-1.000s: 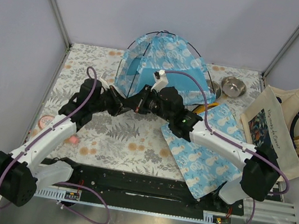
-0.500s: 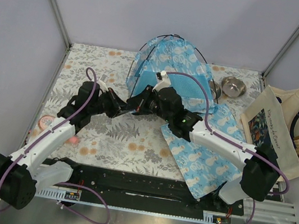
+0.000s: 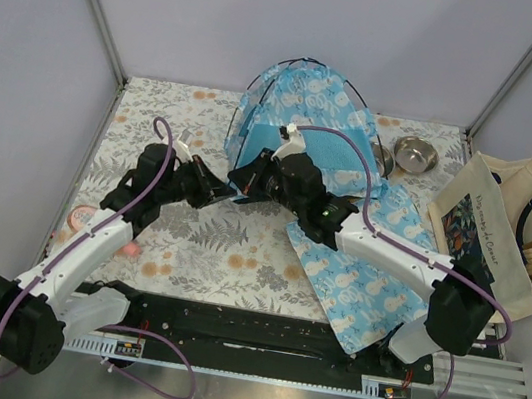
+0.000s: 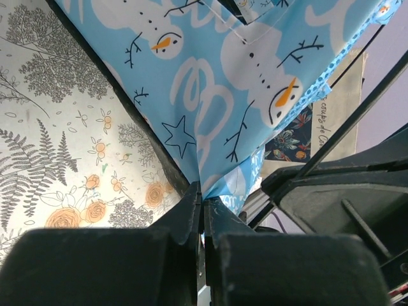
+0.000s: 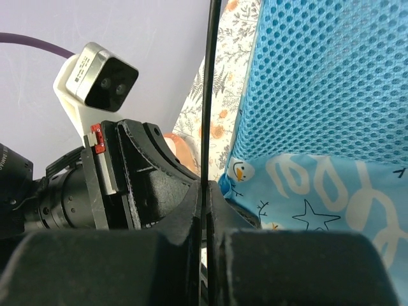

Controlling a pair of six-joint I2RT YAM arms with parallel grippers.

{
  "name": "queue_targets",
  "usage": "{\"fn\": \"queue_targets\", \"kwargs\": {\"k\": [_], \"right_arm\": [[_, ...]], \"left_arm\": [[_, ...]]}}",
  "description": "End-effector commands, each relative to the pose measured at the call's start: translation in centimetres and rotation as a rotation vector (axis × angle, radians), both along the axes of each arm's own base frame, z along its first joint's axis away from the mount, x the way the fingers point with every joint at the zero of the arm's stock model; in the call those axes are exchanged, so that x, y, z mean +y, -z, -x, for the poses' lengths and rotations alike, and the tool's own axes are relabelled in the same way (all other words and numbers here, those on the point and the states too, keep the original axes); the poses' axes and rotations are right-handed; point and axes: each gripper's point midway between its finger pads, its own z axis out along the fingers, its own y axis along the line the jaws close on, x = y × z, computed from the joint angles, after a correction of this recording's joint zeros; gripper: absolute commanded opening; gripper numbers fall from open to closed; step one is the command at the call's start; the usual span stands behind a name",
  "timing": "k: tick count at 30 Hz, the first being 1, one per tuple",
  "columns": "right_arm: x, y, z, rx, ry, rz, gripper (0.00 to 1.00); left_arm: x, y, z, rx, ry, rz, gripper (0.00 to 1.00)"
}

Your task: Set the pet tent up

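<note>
Mid-assembly; light-blue snowman-print fabric pet tent [image 3: 306, 105] domed at back centre of floral-print table [image 3: 238, 251]. Clamped: left gripper [image 4: 201, 203] on tent's front corner fabric, right gripper [image 5: 205, 191] on thin black flexible pole [image 5: 207, 95]. Next, likely: seat pole end into corner, holding tension.

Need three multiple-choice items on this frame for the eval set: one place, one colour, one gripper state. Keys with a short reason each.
1. Where is the round steel bowl relative to the light-blue snowman-print fabric pet tent?
A. to its right
B. to its left
C. inside it

2. What colour is the thin flexible pole in the right gripper?
A. white
B. black
C. red

3. The left gripper is:
A. open, holding nothing
B. shut on the bowl
C. shut on the tent's fabric

Key:
1 A, the top view shows the bowl beside the tent's right side.
2 B, the right wrist view shows a black rod between shut fingers.
3 C, printed cloth is pinched between its fingers.
</note>
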Motion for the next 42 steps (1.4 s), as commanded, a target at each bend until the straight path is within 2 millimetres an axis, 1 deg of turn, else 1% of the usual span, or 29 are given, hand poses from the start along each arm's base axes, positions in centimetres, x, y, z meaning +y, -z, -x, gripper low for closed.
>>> {"fn": "queue_targets", "kwargs": {"k": [1, 4, 9, 15, 20, 25, 33, 42], "right_arm": [[-5.6, -6.0, -8.5, -0.166, 0.352, -0.085, 0.00], [-5.6, -6.7, -9.0, -0.180, 0.360, -0.107, 0.00], [-6.0, -7.5, -10.0, -0.207, 0.387, -0.120, 0.00], [-7.5, -8.8, -11.2, -0.234, 0.424, -0.140, 0.00], [-8.8, -9.8, -11.5, -0.257, 0.438, -0.153, 0.00], [-9.0, -9.8, -11.9, -0.257, 0.442, -0.168, 0.00], [-8.7, -9.9, -12.7, -0.258, 0.443, -0.193, 0.00], [-9.5, -10.0, -13.2, -0.264, 0.465, -0.194, 0.00]], "left_arm": [[-0.3, 0.9, 3.4, 0.080, 0.133, -0.030, 0.00], [-0.4, 1.3, 3.9, 0.083, 0.171, -0.043, 0.00], [-0.6, 1.3, 4.6, 0.067, 0.227, -0.054, 0.00], [-0.1, 2.1, 5.6, 0.084, 0.269, -0.099, 0.00], [0.3, 2.8, 6.1, 0.092, 0.284, -0.119, 0.00], [0.4, 3.0, 6.4, 0.086, 0.301, -0.123, 0.00], [0.4, 3.5, 7.0, 0.094, 0.330, -0.121, 0.00], [0.8, 4.7, 8.1, 0.099, 0.365, -0.144, 0.00]]}}
